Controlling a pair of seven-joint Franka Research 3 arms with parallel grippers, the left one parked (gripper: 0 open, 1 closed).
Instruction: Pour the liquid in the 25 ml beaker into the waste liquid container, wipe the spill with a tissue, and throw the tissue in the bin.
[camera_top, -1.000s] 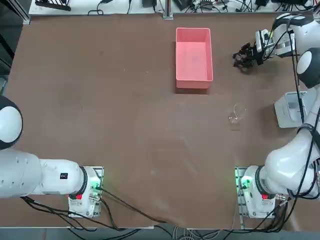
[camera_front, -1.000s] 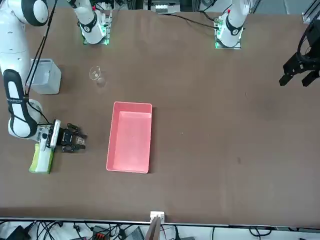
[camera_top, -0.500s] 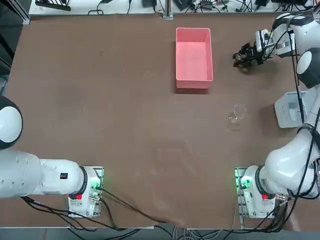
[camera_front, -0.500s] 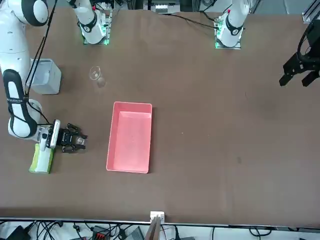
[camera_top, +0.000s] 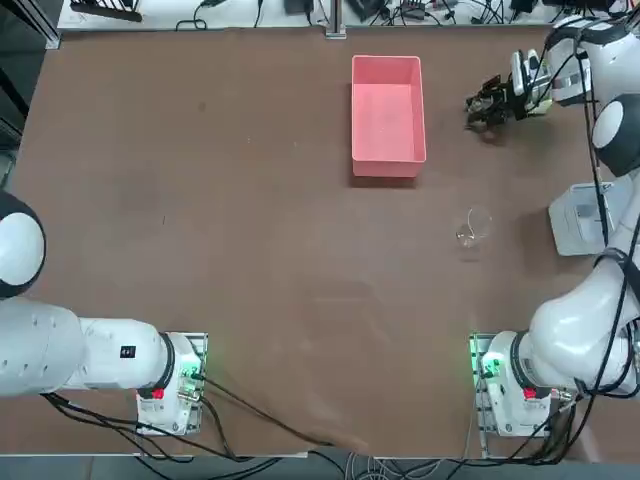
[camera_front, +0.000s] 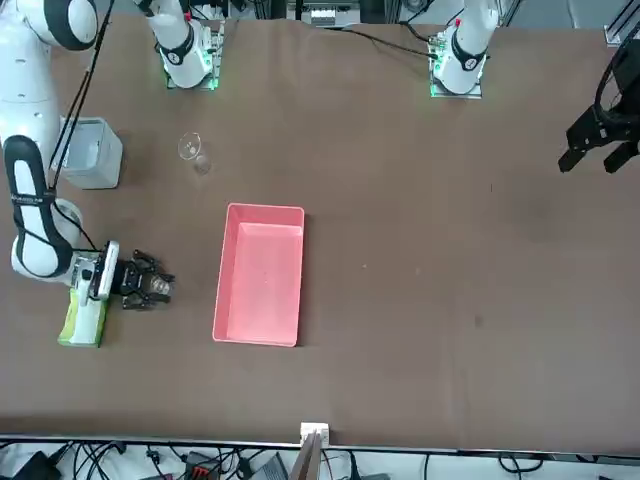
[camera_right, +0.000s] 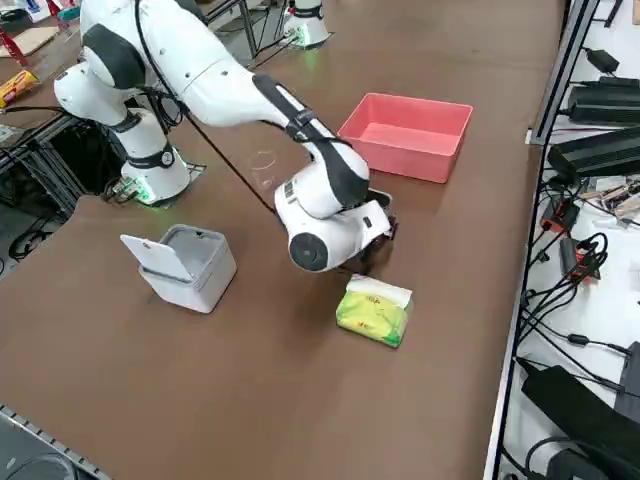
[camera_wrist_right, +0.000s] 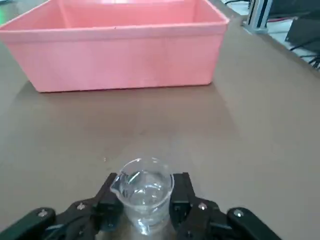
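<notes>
The 25 ml beaker (camera_wrist_right: 144, 192) is a tiny clear glass with clear liquid in it, held upright between the fingers of my right gripper (camera_wrist_right: 145, 195). That gripper (camera_top: 481, 108) is shut on the beaker, low over the table and a short way to the right of the waste liquid container (camera_top: 388, 63). The container is a pink rectangular tray (camera_wrist_right: 120, 60) with nothing visible inside (camera_front: 262, 211). From the side, the gripper (camera_right: 385, 232) is mostly hidden behind the wrist. No loose tissue shows in any view.
A larger clear beaker (camera_top: 475, 226) stands alone nearer the robot's base. A white bin (camera_right: 185, 265) with its lid raised sits at the table's right edge. A green tissue pack (camera_right: 374, 308) lies just beside the wrist (camera_front: 82, 318).
My right gripper, still shut on the small beaker, has shifted a little toward the table's far edge. Everything else has stayed put.
</notes>
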